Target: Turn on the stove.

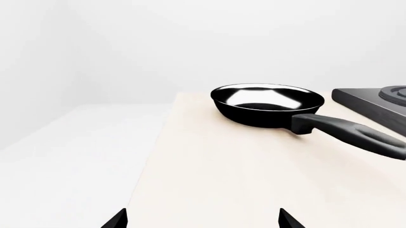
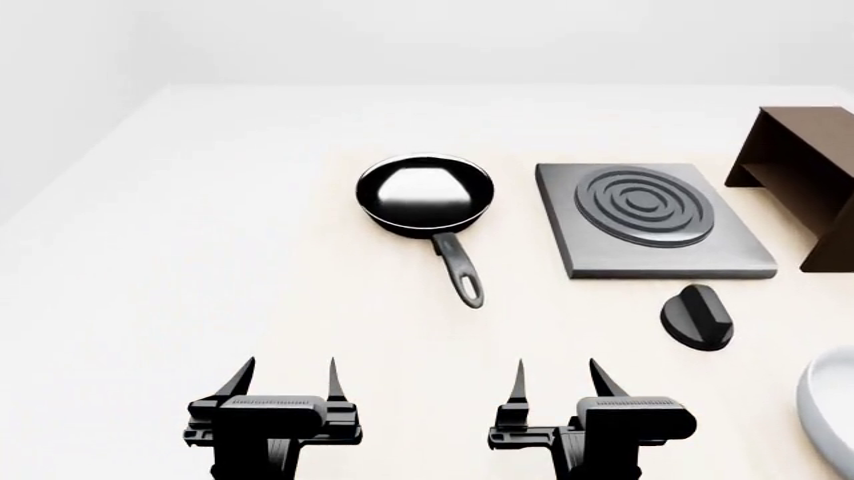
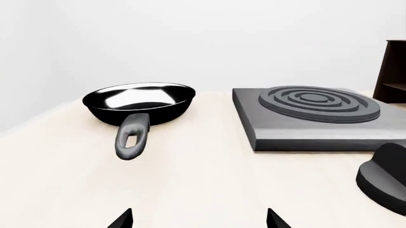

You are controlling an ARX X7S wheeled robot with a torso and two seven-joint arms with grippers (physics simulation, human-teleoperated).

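The stove (image 2: 587, 250) is a flat grey slab with a ringed burner (image 2: 646, 205), right of centre on the pale table. Its black round knob (image 2: 697, 317) lies separately just in front of the slab. The stove (image 3: 298, 130) and knob (image 3: 385, 178) also show in the right wrist view; only a corner of the stove (image 1: 371, 102) shows in the left wrist view. My left gripper (image 2: 286, 378) and right gripper (image 2: 558, 377) are both open and empty, low near the table's front edge. The right gripper sits left of and nearer than the knob.
A black frying pan (image 2: 424, 195) with its handle (image 2: 458, 268) pointing towards me lies left of the stove. A dark brown box (image 2: 801, 175) stands at the far right. A pale rounded rim (image 2: 830, 410) shows at the right edge.
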